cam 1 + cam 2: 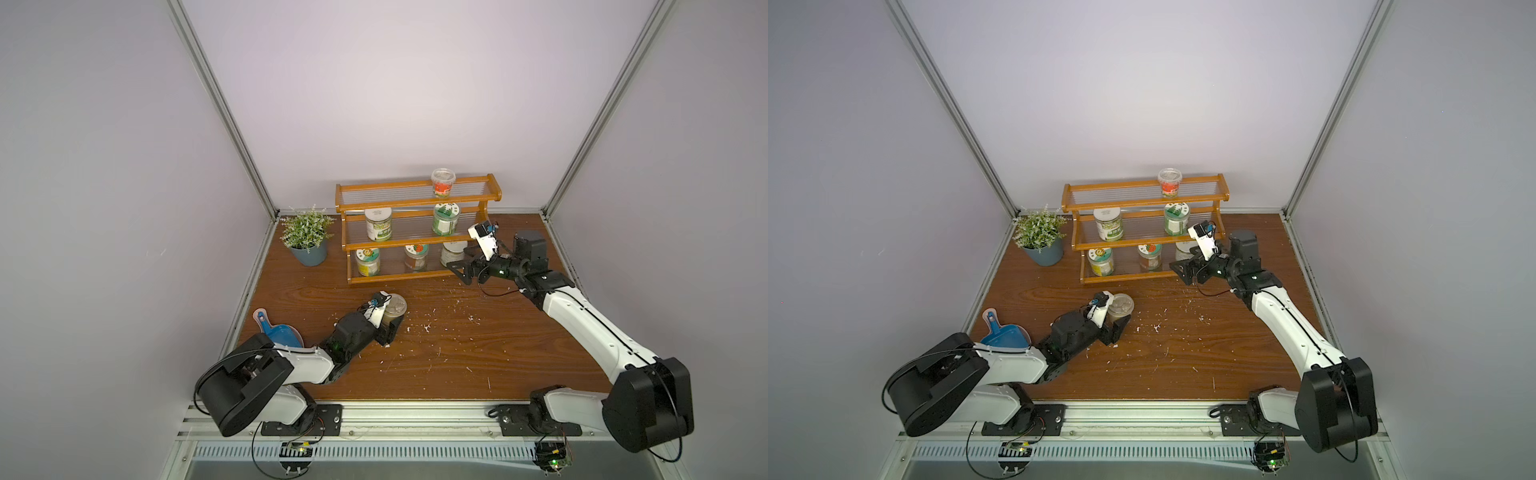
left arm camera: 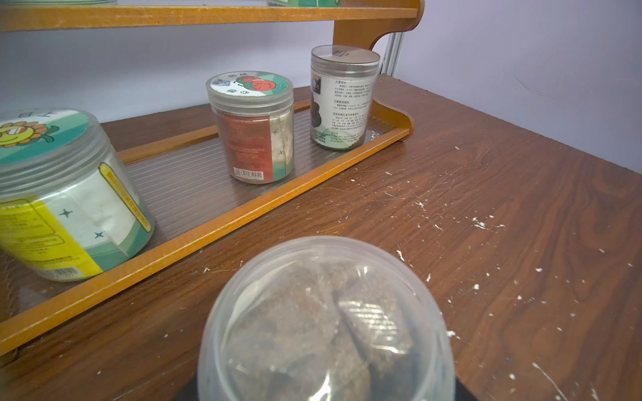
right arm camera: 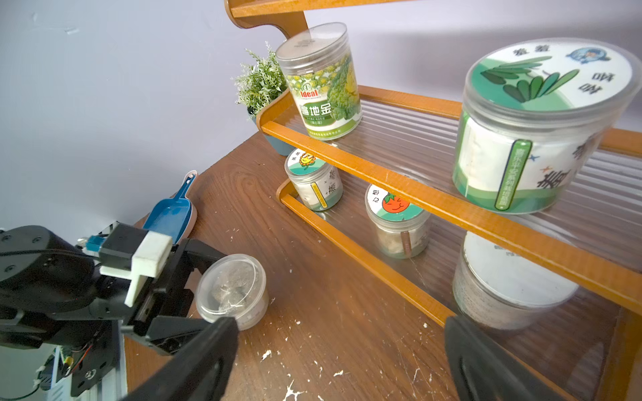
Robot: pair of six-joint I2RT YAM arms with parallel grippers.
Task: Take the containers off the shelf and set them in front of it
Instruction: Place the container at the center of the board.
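The orange-brown shelf [image 1: 399, 246] stands at the back of the table. Its top tier carries a red-labelled cup [image 1: 443, 183]. Two jars [image 1: 378, 224] [image 1: 446, 219] stand on the middle tier, and three jars [image 1: 367, 262] [image 1: 415, 257] [image 1: 453, 253] on the bottom one. In front of the shelf my left gripper [image 1: 392, 321] is shut on a clear lidded cup [image 1: 395, 308] [image 2: 323, 323] of brown lumps, at table level. My right gripper [image 1: 458, 272] [image 3: 340, 326] is open at the shelf's right end, next to the white-lidded bottom jar [image 3: 510, 288], with nothing between its fingers.
A grey-blue plant pot [image 1: 309, 251] stands left of the shelf. A blue scoop [image 1: 278, 330] lies by the left arm. White crumbs [image 1: 426, 328] are scattered over the wooden table. Walls close in the back and both sides.
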